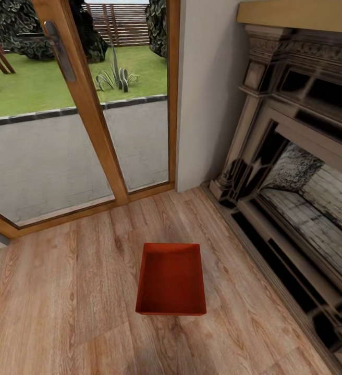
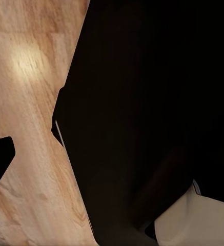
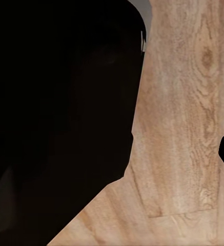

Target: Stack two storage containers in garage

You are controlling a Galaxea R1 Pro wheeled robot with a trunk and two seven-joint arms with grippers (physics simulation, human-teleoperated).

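**Orange-Red Container Sits on Living Room Floor**

An orange-red storage container (image 1: 171, 278), open-topped and empty, rests on the light wood-plank floor (image 1: 61, 312) of the living room, just in front of the robot. Beyond the container stands a wood-framed glass door (image 1: 82, 104) looking onto a patio and lawn; to the container's right runs the dark carved fireplace (image 1: 296, 182). Both wrist views show wood planks beside large dark shapes, and the state of the fingers on either arm cannot be told.
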